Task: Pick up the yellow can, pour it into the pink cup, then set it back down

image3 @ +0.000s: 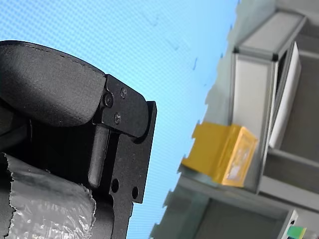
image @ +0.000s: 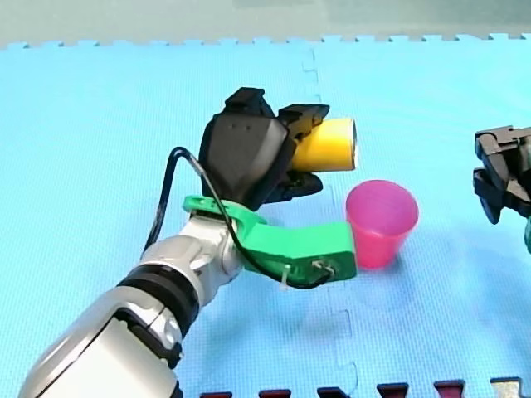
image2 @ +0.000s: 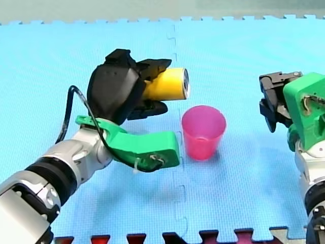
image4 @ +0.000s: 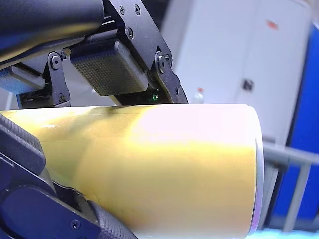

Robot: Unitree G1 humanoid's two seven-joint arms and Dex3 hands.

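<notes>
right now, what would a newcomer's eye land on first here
The left hand holds the yellow can on its side in the air, close to the upright pink cup on the blue mat. The right hand is at the right edge, empty.

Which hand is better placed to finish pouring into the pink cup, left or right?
Left. The left hand grips the yellow can, tipped on its side close above the pink cup. The right hand holds nothing, off to the cup's other side.

Bright, even light, probably overhead, leaves soft shadows on the mat (image: 99,124) and glare on the yellow can (image4: 199,129).
</notes>
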